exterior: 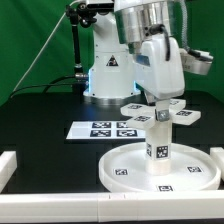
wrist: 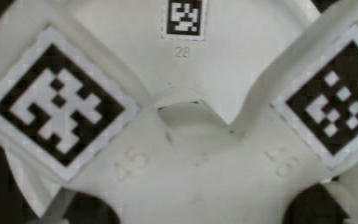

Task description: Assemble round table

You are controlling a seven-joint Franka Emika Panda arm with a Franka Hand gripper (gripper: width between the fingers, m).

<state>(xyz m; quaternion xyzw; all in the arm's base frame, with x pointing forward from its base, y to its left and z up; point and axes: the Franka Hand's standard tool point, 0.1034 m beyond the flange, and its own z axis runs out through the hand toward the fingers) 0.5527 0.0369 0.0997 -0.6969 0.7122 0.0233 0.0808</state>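
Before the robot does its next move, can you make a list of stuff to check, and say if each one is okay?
1. Round disc lies flat on the table: ok.
2. Post stands upright in the middle of the disc: ok.
3. Cross-shaped piece sits level on top of the post: looks ok in the exterior view; whether it is fully seated, cannot tell.
4. Gripper holds the cross: ok; its fingers are closed on it.
5. Cross centred under the wrist camera: ok; the cross-shaped piece fills the wrist view.
6. Marker board is out of the way: ok.
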